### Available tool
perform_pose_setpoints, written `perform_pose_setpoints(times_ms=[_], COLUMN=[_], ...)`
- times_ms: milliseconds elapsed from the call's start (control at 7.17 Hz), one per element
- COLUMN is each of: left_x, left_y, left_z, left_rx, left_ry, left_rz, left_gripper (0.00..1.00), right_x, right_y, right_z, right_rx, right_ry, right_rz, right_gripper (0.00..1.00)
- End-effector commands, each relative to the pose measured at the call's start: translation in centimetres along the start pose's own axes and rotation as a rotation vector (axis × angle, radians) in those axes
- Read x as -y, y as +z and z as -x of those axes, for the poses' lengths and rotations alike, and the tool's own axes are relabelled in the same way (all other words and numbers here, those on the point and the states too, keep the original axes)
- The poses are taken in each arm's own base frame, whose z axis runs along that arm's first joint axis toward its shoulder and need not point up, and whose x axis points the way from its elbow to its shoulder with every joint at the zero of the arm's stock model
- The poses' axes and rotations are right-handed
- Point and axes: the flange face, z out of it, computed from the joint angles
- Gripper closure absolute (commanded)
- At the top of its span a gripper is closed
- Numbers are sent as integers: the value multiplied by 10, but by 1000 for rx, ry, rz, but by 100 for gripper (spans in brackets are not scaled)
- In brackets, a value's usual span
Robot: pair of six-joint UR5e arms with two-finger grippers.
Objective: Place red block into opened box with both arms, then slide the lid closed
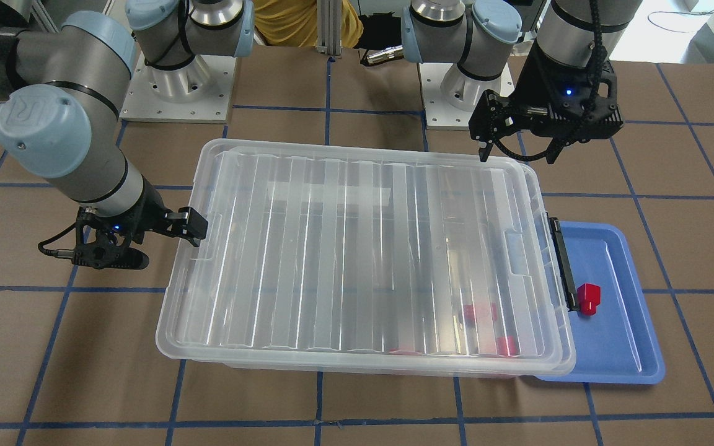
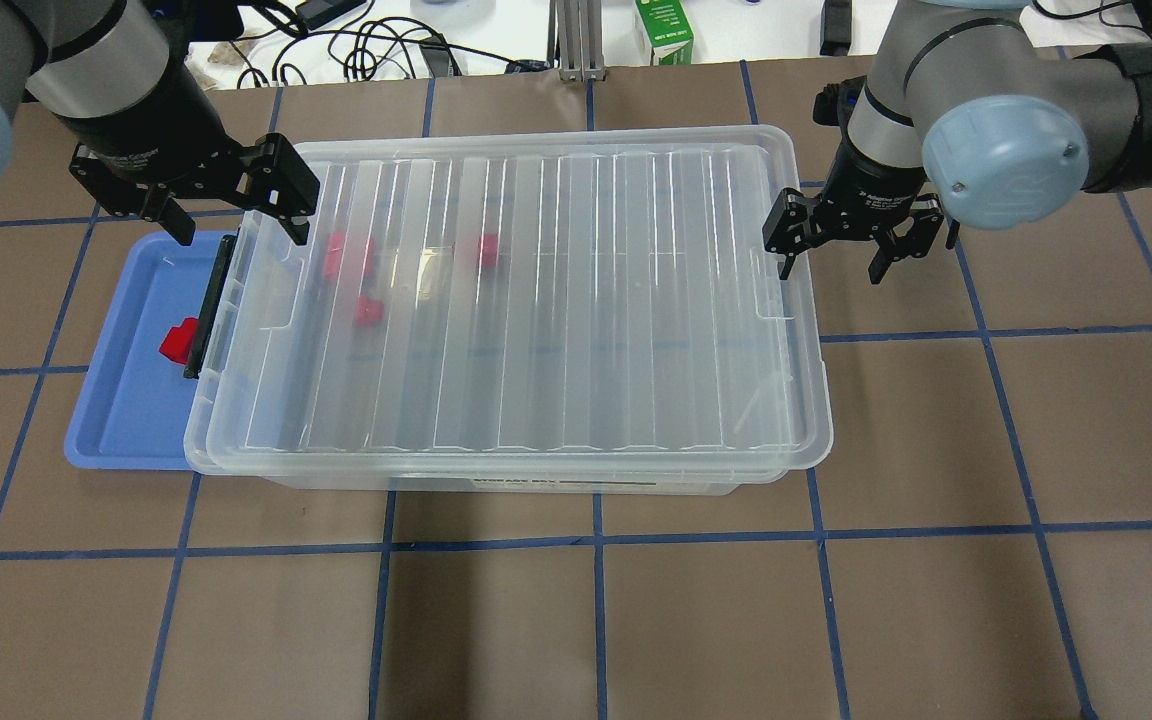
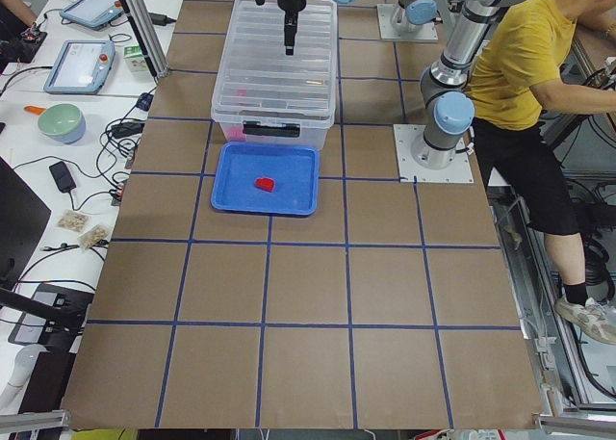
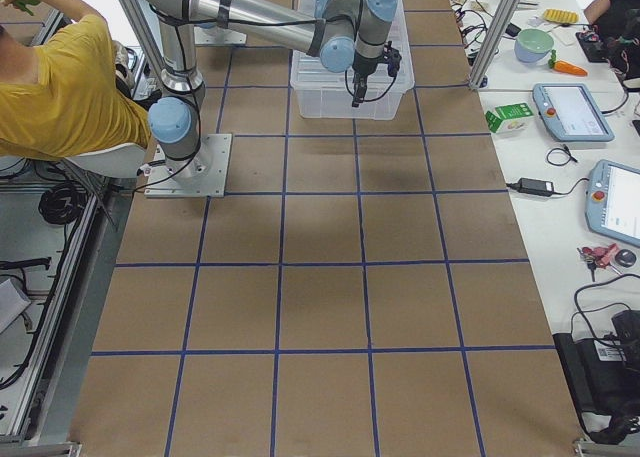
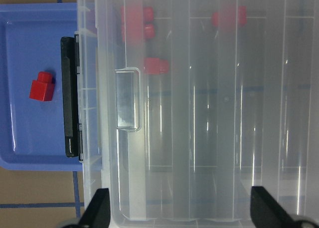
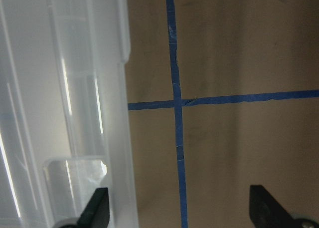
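Observation:
One red block (image 1: 588, 298) (image 2: 176, 342) (image 5: 42, 87) lies in the blue tray (image 1: 623, 347), beside the box's black latch (image 1: 564, 263). Other red blocks (image 2: 346, 255) (image 5: 155, 66) show blurred inside the clear box (image 2: 536, 485). The ribbed lid (image 1: 357, 248) (image 2: 516, 300) lies flat over the whole box, slightly skewed. My left gripper (image 2: 226, 195) (image 1: 543, 133) (image 5: 182, 213) hovers open and empty over the box's far corner at the latch end. At the opposite short end my right gripper (image 2: 851, 235) (image 1: 146, 241) (image 6: 182, 215) is open and empty, straddling the lid's edge.
The blue tray (image 2: 116, 420) is tucked against and partly under the latch end of the box. A person in a yellow shirt (image 3: 520, 64) stands behind the arm bases. Cables, tablets and a green carton (image 2: 663, 30) lie beyond the table's far edge.

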Motion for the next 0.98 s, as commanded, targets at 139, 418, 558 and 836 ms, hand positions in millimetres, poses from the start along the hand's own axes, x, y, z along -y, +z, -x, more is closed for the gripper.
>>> perform_pose_setpoints(times_ms=[139, 418, 558, 836], left_x=[0, 0, 0, 0], left_y=[-1, -1, -1, -1], left_z=[1, 0, 1, 1], left_rx=[0, 0, 0, 0], left_ry=[-2, 0, -2, -2], left_rz=[-1, -1, -1, -1], left_gripper=[0, 0, 0, 0], right_x=[7, 9, 11, 16], right_y=[-1, -3, -6, -8], right_z=[-19, -28, -36, -63], right_rx=[-6, -8, -7, -1], right_ry=[31, 45, 58, 104], right_rz=[1, -2, -8, -6], right_gripper=[0, 0, 0, 0])
